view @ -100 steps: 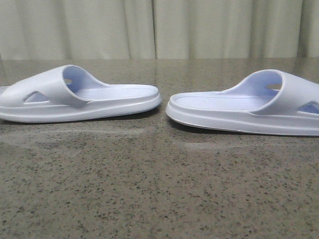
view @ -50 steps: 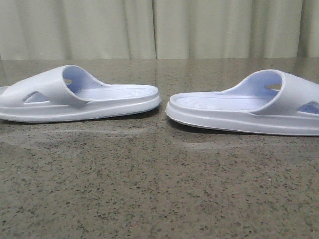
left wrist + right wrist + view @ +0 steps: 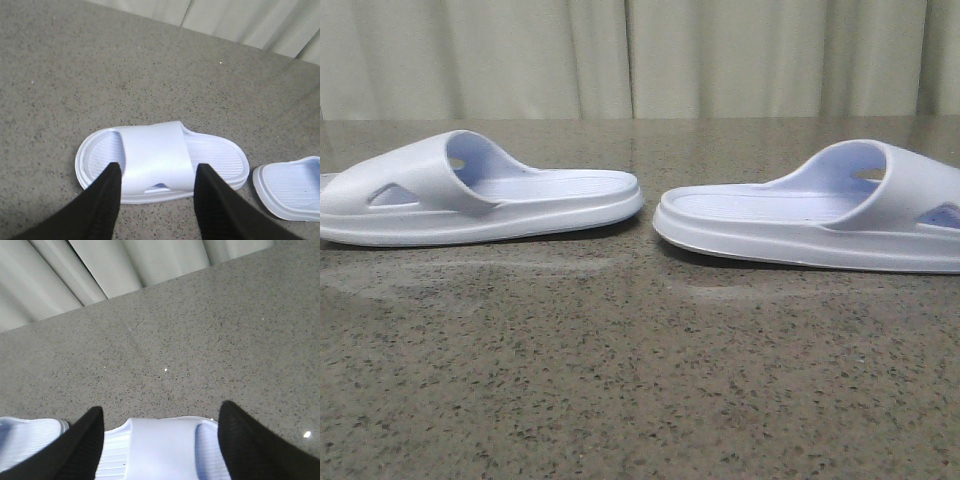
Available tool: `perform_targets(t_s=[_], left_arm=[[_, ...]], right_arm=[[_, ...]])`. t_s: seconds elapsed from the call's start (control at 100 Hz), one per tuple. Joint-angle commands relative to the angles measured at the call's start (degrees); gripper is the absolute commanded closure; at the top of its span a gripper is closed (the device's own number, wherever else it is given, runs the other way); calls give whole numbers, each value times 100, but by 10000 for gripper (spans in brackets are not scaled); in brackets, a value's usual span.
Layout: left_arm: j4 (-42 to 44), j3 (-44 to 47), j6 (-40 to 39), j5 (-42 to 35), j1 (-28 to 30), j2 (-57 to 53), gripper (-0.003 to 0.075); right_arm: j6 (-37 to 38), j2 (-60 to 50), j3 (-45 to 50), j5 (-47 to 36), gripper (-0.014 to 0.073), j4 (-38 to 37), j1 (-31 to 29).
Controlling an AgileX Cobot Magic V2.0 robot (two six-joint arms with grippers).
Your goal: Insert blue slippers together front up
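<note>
Two pale lavender-blue foam slide slippers are lying flat, sole down, on the speckled grey stone worktop (image 3: 640,400), heel ends facing each other with a narrow gap between them.

The left tool (image 3: 157,182) is hanging open above the left slipper (image 3: 160,162), its black fingers (image 3: 107,192) spread to either side of the wide strap without touching it. The right tool (image 3: 160,432) is also standing open, fingers (image 3: 87,440) well apart, over the strap of the right slipper (image 3: 160,450).

The step in hand appears to be the first grasp. Doing it well probably means bringing each tool straight down so the fingers are closing squarely across the strap, since the foam may flex and twist if pinched off-centre.

Beyond both tools the worktop is running bare to the pale curtain (image 3: 640,55), giving open room for lifting and turning. The tight spot is between the tools, where the heel rims are nearly meeting.
</note>
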Motion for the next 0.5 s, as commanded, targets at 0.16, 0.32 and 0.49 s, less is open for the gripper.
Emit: perform_targets(t_s=[0.16,0.32,0.49], left_arm=[[-146,-187,-984,-232,10,657,435],[-175,-187,-1606,-276,120,1039,435],[-525,-187,-1606,-550,460,1195,435]], right_arm=[[-44,23,-207,-463,174,74,-33],[-44,23,-207,-463,174,74,-33],[-44,23,-207,-463,174,74,-33]])
